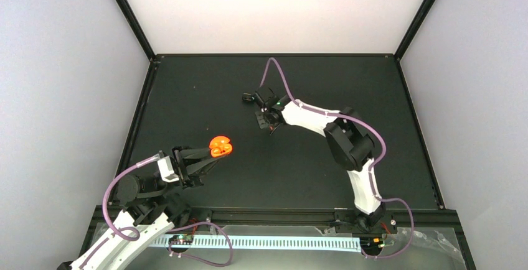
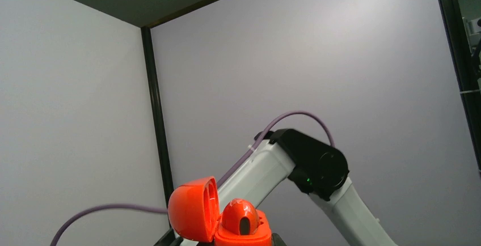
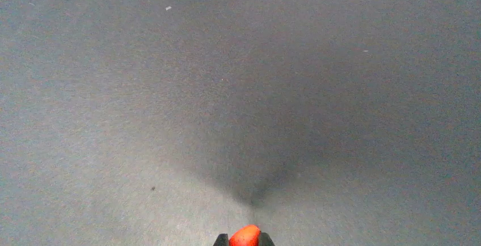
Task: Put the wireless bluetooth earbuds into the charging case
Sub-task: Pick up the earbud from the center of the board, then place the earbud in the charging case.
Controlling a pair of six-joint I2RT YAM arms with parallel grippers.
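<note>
The charging case (image 2: 227, 238) is open, with its lid (image 2: 193, 209) swung out to the left. The left jaws are closed on its base and hold it up off the bench (image 1: 280, 176). In the left wrist view the bottom edge cuts off the base, and the fingers are mere dark slivers beside it. One seated earbud (image 2: 239, 216) stands in the case, its rounded top rising above the rim and a dark oval opening on its face. The rest of the case's inside cannot be made out from this angle. From above, the case (image 1: 220, 147) is a bright two-lobed orange spot at the near left of the bench, too small to show any detail.

The second earbud (image 3: 245, 236) is pinched between the tips of the right jaws, which are shut on it. Only its top shows, at the bottom edge of the right wrist view, with the dark bench and a soft shadow beyond it. Whether it touches the bench cannot be told. In the top view the right arm (image 1: 311, 117) reaches to the far middle of the bench, well apart from the case, and its wrist hides that earbud.
</note>
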